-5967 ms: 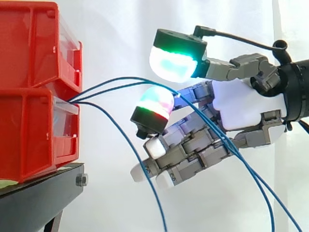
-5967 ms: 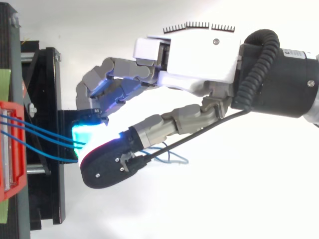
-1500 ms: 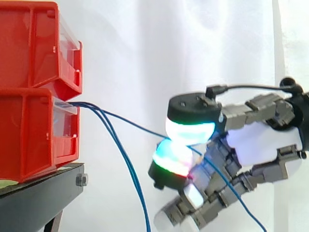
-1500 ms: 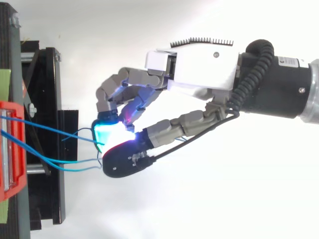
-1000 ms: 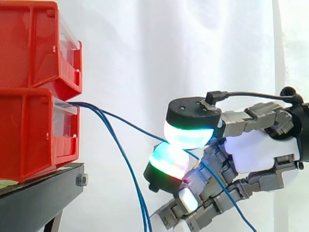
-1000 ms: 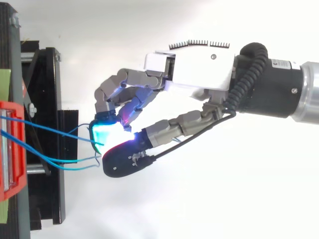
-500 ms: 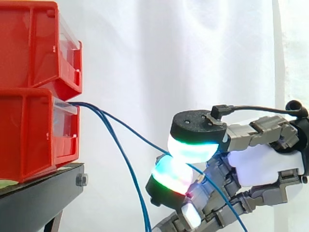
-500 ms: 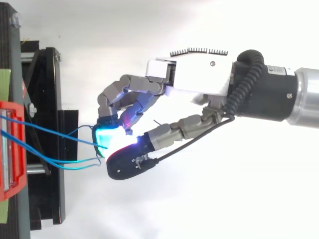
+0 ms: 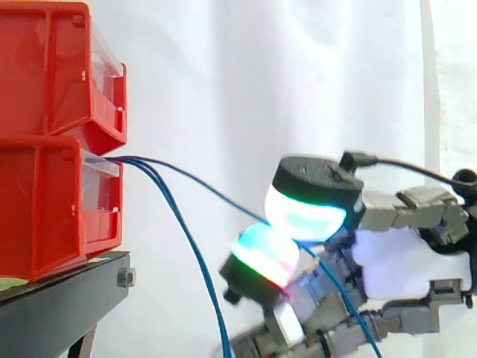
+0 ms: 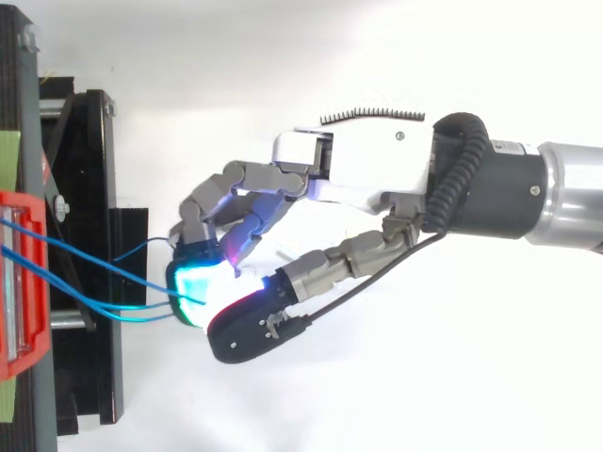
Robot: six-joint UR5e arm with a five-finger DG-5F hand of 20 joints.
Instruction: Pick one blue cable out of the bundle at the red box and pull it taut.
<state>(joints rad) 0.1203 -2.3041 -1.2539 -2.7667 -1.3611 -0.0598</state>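
Blue cables leave the front of the lower red bin [image 9: 45,209] [image 10: 17,282]. One blue cable [image 9: 209,190] [image 10: 104,265] slopes down and right from the bin to my hand [image 9: 402,265] [image 10: 377,165]. There it is pinched between the glowing thumb pad [image 9: 305,212] and a glowing fingertip [image 9: 261,257]. Past the pinch it trails down across the fingers. The other blue cables [image 9: 190,253] hang slack in a steep curve toward the bottom of the side view. The hand sits right of the bins and lower than the bin's opening.
A second red bin [image 9: 52,67] is stacked on the lower one, both on a black stand [image 9: 59,306] [image 10: 94,358]. A white curtain [image 9: 261,89] hangs behind. The arm [image 10: 565,198] enters from the right.
The hand has drifted a little away from the bins, to the right, keeping its pinch. The held cable now runs straighter from the bin while the others still droop.
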